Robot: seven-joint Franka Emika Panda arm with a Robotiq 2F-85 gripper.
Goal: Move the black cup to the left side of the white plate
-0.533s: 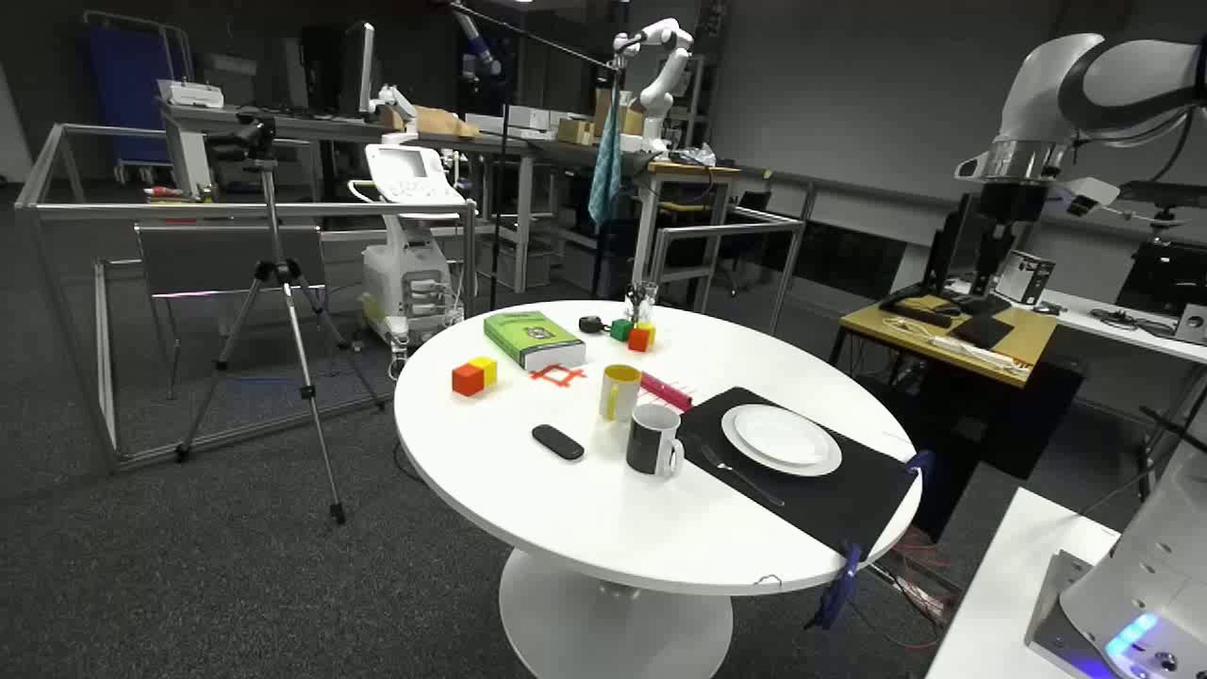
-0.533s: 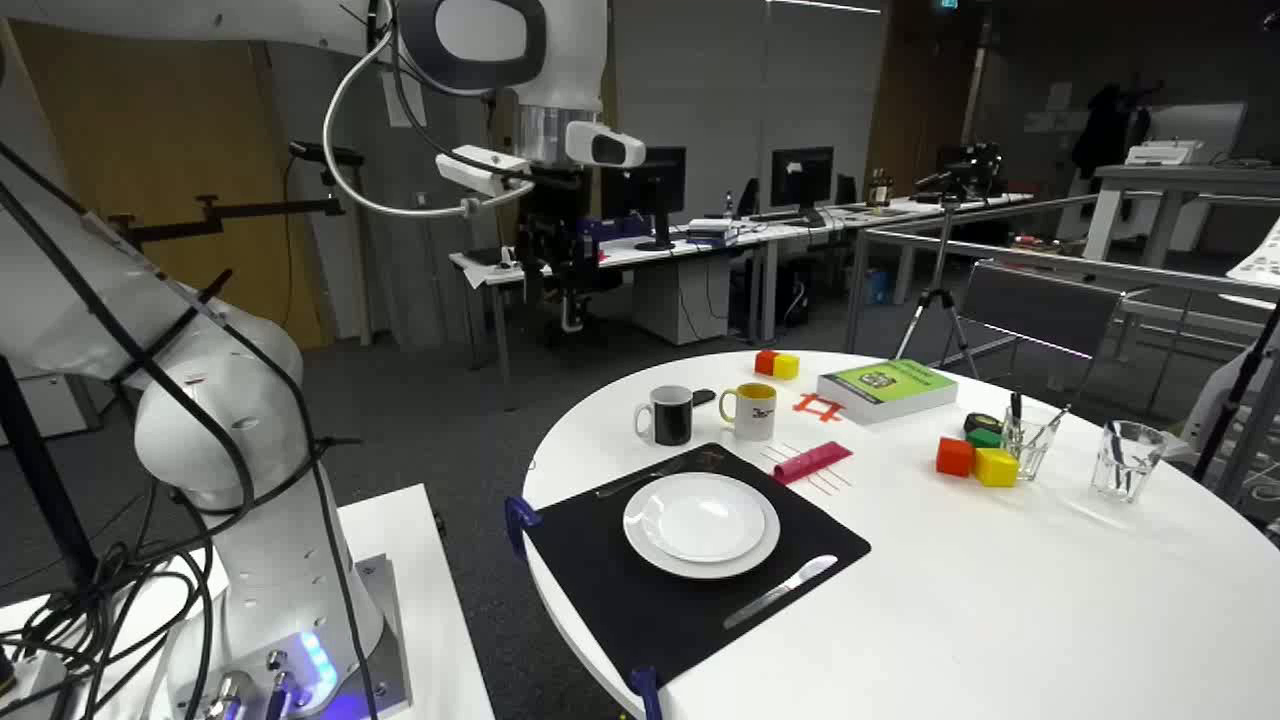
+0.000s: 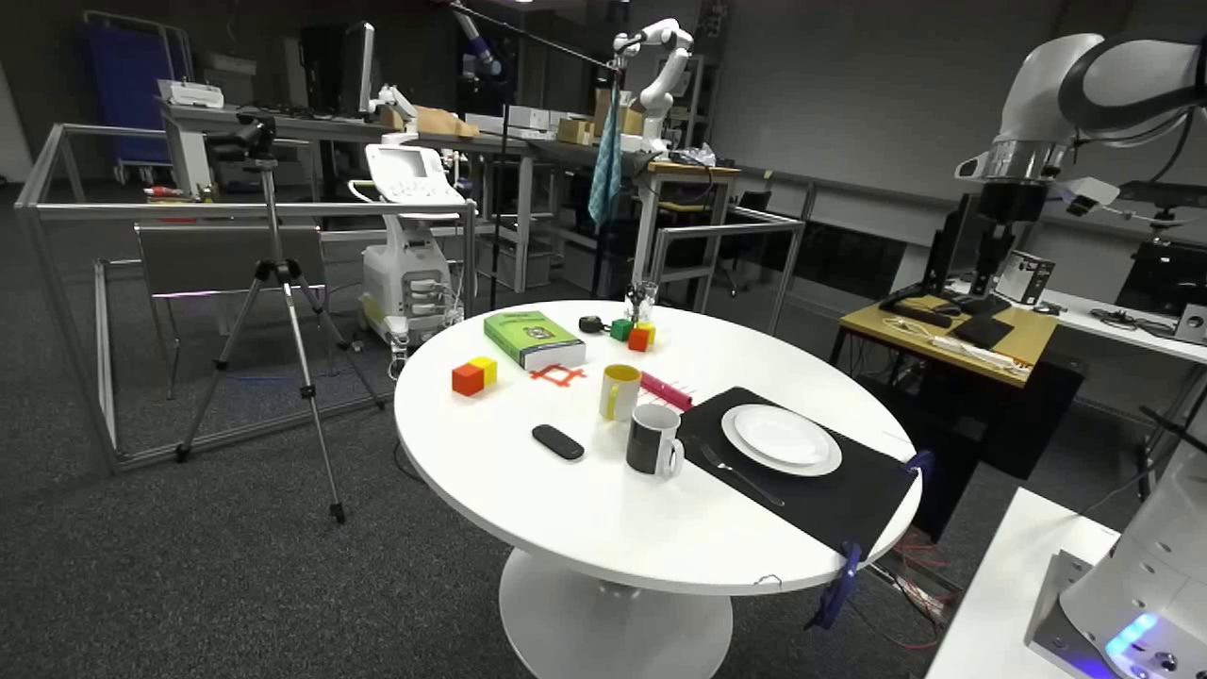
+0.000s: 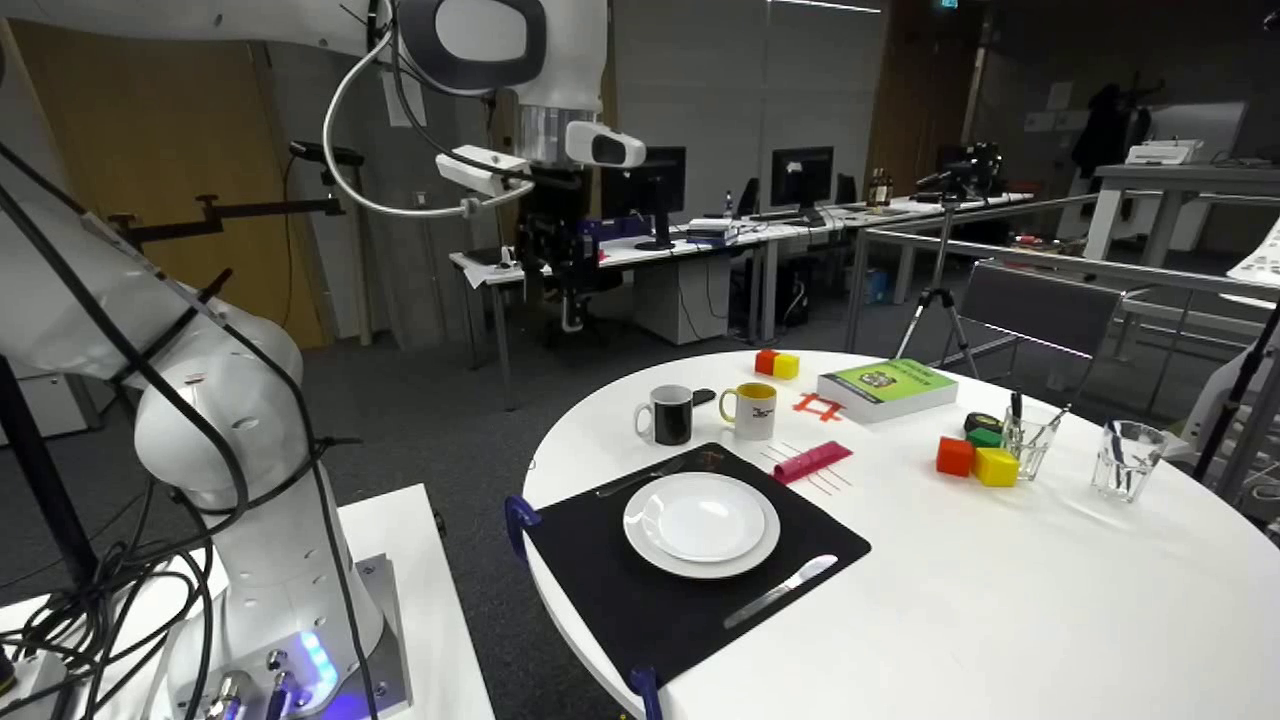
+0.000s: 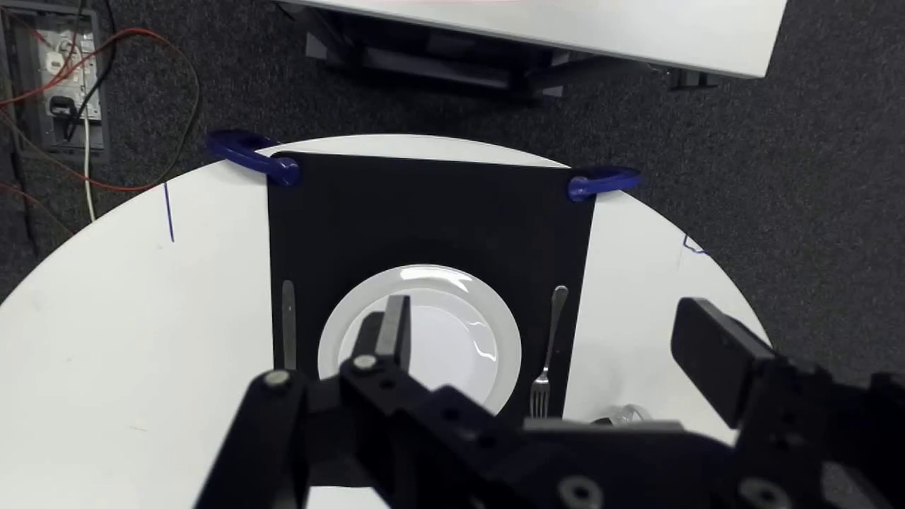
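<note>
The pincer (image 5: pixel 541 339) hangs high over the scene, jaws spread wide with nothing between them. In the wrist view the white plate (image 5: pixel 509 346) shows partly behind it, a smaller plate (image 5: pixel 452 346) stacked inside, a fork (image 5: pixel 547 359) beside it on the mat (image 5: pixel 424 212); a cup set down on that fork would probably tilt. The black cup (image 4: pixel 672 418), partly white, stands upright on the surface (image 4: pixel 980 590) just off the mat, its handle turned away from the cream cup (image 4: pixel 755 412). The two stand close, so an off-centre descent could shove the cream one, and a jaw catching the handle might tip the black. Inside the black cup only pale wall shows, inside the cream cup yellow lining; their bottoms are hidden. Farther out, a glass (image 4: pixel 1030 455) holds slender sticks; a second glass (image 4: pixel 1125 465) seems to hold something thin, unclear.
</note>
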